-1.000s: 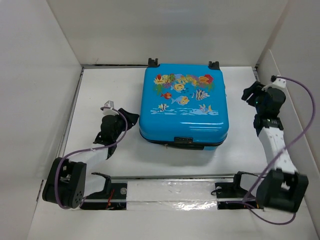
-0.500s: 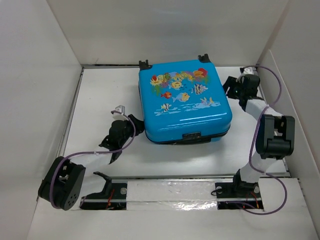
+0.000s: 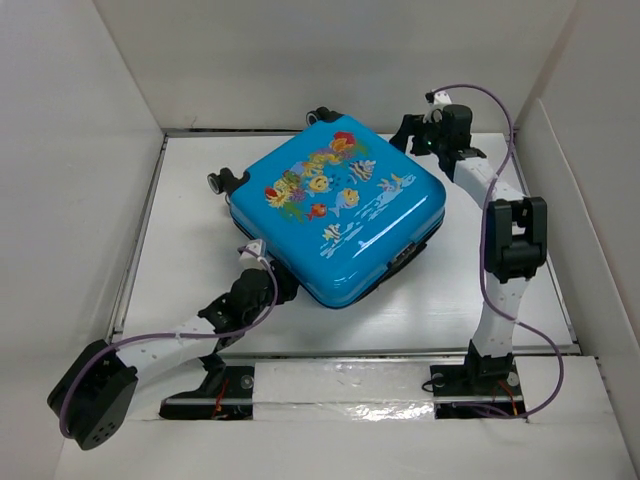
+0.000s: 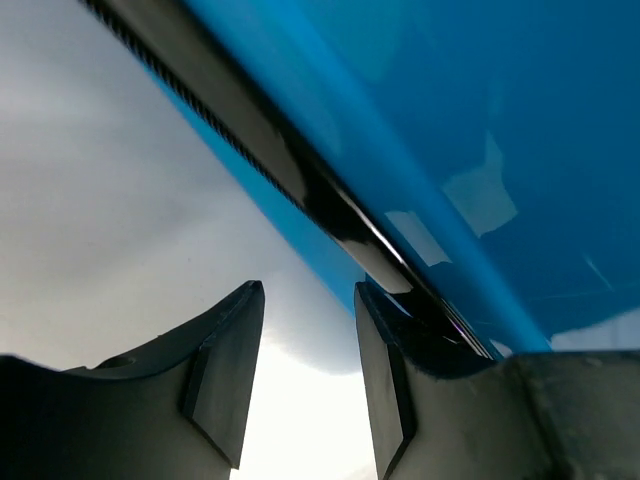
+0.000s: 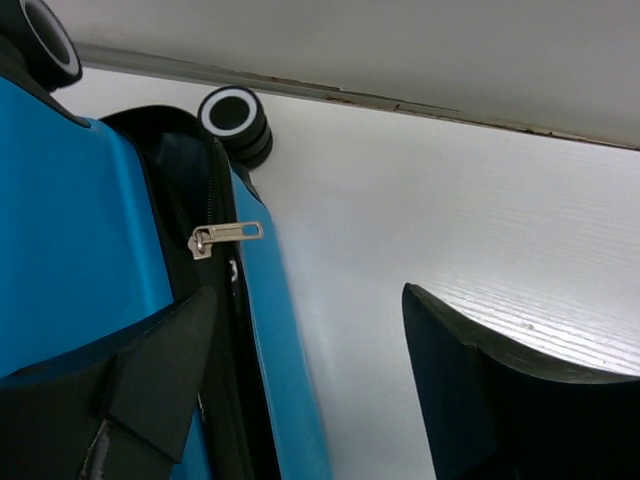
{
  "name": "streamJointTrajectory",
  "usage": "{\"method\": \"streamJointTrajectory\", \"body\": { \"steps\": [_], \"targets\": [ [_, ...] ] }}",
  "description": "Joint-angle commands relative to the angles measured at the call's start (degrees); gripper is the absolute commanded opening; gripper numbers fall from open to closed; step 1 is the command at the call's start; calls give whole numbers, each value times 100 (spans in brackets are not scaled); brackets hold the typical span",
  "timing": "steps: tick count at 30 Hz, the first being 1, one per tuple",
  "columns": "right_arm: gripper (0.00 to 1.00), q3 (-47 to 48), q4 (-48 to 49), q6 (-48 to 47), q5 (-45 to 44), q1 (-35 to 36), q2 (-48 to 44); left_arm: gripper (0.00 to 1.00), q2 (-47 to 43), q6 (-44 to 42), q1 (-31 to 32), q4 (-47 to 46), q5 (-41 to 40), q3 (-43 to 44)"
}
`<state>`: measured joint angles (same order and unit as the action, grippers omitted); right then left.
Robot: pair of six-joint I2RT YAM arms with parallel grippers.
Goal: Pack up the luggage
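1. White tabletop [image 3: 400, 310]: plain matte board. Up close in the right wrist view you can see fine parallel ribbing on it.
2. Back wall [image 3: 330, 60]: white panel standing at the far edge, with a thin dark seam [image 5: 350, 98] where it meets the tabletop.
3. Left side panel [image 3: 70, 200] and right side panel [image 3: 590, 180]: also white, boxing the tabletop in on both sides.
4. Grey metal strip [image 3: 141, 230] running along the tabletop's left edge.
5. Mounting rail [image 3: 340, 385] across the near edge, its middle stretch covered in shiny, wrinkly clear film.
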<state>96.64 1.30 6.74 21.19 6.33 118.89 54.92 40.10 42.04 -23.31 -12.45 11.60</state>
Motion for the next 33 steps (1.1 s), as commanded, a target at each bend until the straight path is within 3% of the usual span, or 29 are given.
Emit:
{"method": "streamJointTrajectory", "body": {
  "steps": [1, 9, 13, 14, 15, 17, 19, 21, 23, 26, 30, 33],
  "targets": [
    [83, -102, -350, 530, 1195, 607, -507, 40, -323, 253, 85, -992, 216, 264],
    [90, -610, 221, 583, 1125, -43, -2111, 40, -640, 183, 85, -746, 199, 422],
    [77, -1909, 1202, 504, 835, -149, -3676, 40, -780, 139, 85, -613, 199, 361],
    [48, -2669, 1336, 434, 660, -149, -4063, 40, -807, 147, 85, -578, 190, 335],
    [26, -3094, 1442, 424, 571, -80, -4467, 40, -842, 148, 85, -517, 190, 291],
    [0, -4565, 1899, 381, 361, 367, -5759, 38, -947, 113, 85, -482, 199, 221],
    [0, -5625, 2223, 398, 71, 894, -7029, 33, -1122, 78, 85, -333, 199, 142],
    [0, -6984, 2287, 494, -552, 1799, -7790, 20, -1246, -37, 85, -158, 190, 106],
    [0, -7605, 1718, 704, -1332, 2596, -8858, 7, -1413, -194, 85, 10, 216, 124],
    [0, -8309, 567, 1152, -2527, 3294, -10274, 0, -1554, -265, 85, 467, 216, 203],
    [2, -8600, -50, 1426, -3155, 4199, -10738, 0, -1659, -292, 85, 748, 243, 115],
    [18, -8478, -112, 1321, -3454, 4455, -9995, 0, -1677, -406, 85, 688, 505, 36]
  ]
}}
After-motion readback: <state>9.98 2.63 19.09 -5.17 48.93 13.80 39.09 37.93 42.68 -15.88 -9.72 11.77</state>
